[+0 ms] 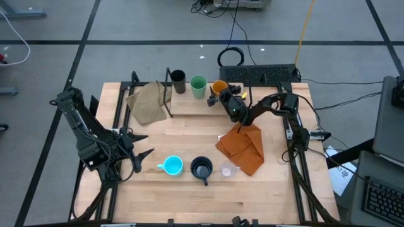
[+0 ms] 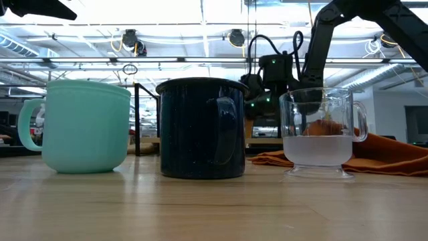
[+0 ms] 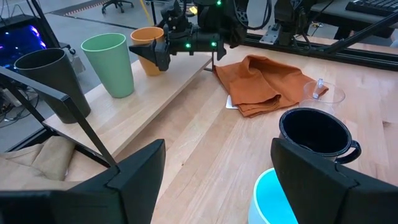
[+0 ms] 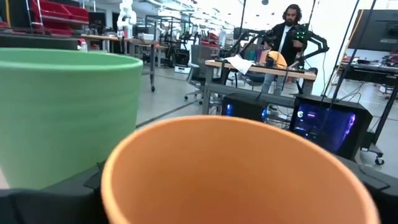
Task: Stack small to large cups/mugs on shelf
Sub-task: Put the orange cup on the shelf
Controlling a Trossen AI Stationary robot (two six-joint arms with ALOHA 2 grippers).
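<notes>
On the shelf (image 1: 189, 106) at the table's far side stand a dark cup (image 1: 178, 79), a green cup (image 1: 198, 86) and an orange cup (image 1: 219, 86) in a row, each on its base. My right gripper (image 1: 222, 96) is open, reaching level from the right, its fingers on either side of the orange cup (image 4: 230, 162). Near the front edge, a light blue mug (image 1: 172, 166), a navy mug (image 1: 202, 169) and a small clear cup (image 1: 228, 169) rest on the table. My left gripper (image 1: 145, 144) waits open to the left of the blue mug, holding nothing. My right gripper has one finger (image 4: 56, 193) on each side of the orange cup's wall (image 3: 147, 50), coming level from the table's right. The cup stands upright on the shelf. Whether the fingers touch it I cannot tell.
A tan cloth (image 1: 146, 102) lies on the table beside the shelf's left end. An orange cloth (image 1: 243, 146) lies crumpled on the table right of centre. A black post (image 1: 167, 91) rises at the shelf's left. A person stands far off in the room (image 4: 287, 31).
</notes>
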